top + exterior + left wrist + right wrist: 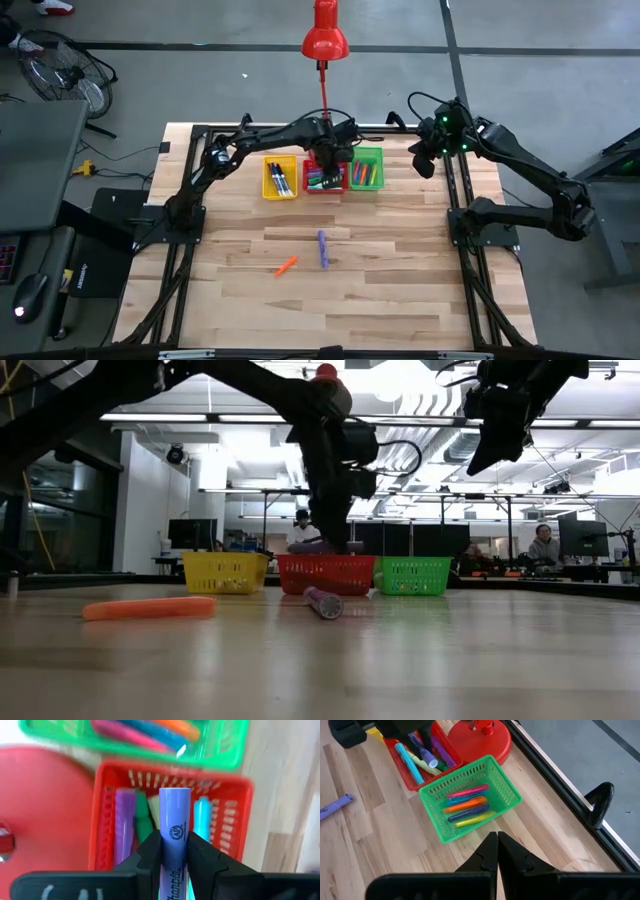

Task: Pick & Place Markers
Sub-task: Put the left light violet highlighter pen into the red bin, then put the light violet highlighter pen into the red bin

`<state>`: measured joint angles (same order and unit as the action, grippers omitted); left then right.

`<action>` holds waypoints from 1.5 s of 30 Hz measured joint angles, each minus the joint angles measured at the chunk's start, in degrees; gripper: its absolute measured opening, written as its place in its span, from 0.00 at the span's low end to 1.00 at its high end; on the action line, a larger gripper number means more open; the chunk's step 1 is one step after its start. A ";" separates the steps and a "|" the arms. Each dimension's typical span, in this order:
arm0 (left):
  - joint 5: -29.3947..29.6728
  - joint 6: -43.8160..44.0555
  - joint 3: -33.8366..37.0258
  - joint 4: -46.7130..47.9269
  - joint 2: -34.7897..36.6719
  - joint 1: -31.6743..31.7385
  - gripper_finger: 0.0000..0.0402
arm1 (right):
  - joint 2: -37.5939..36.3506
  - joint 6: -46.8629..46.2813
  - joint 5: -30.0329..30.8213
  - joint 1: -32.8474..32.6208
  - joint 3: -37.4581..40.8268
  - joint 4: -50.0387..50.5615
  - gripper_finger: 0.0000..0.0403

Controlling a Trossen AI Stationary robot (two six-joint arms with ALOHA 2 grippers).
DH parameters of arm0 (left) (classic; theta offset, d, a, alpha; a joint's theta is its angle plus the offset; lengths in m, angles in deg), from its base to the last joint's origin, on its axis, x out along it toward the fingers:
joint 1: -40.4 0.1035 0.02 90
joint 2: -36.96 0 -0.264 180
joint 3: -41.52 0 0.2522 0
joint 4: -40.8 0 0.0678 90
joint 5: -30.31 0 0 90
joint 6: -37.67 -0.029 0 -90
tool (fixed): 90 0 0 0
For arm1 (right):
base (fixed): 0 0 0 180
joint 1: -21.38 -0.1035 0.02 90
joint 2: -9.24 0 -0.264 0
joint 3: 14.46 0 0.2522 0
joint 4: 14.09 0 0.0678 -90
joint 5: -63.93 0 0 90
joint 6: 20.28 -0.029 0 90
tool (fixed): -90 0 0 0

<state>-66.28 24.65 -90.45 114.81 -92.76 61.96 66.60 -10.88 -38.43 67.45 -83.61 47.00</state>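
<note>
Right now the left hand (173,852) is clamped on a light blue-violet marker (174,827), poised directly over the red bin (326,187), which sits in the middle of three bins along the far edge of the surface. The marker's long axis points out ahead past the fingers (150,847) and, in the wrist view, lines up roughly with the purple, green and pale blue markers already lying in the red bin, so I judge a release would drop it in parallel with them. From the low view the hand appears close above the bin's rim, though I cannot tell whether the marker touches anything inside.

Two markers are left out on the open surface: a purple marker (323,247) near the middle, lying roughly front to back, and an orange marker (286,266) just toward the left-front of it, lying aslant. Both sit nearer the left arm's side than the right. The right hand (497,851) has its fingers pressed together, empty, raised near the far right corner beside the green bin (367,155). The yellow bin (280,162) holds a few dark markers.
</note>
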 joint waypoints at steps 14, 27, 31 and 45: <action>-0.45 1.32 -0.12 -1.78 -0.55 0.07 0.25 | 0.02 0.03 0.00 0.00 0.00 0.00 0.00; -0.49 1.37 -0.21 -0.56 -0.55 0.09 0.30 | 0.02 0.03 -0.37 0.00 0.00 0.31 0.00; -0.52 3.34 -3.62 8.73 -0.55 0.17 0.30 | 0.02 0.03 -0.39 0.02 0.00 0.36 0.00; -0.44 21.73 -7.68 19.96 2.98 -3.86 0.30 | 0.04 2.62 -0.44 0.02 0.00 2.02 0.00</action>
<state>-66.72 46.38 -98.13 134.77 -89.78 58.09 66.64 -8.26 -38.86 67.47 -83.61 49.02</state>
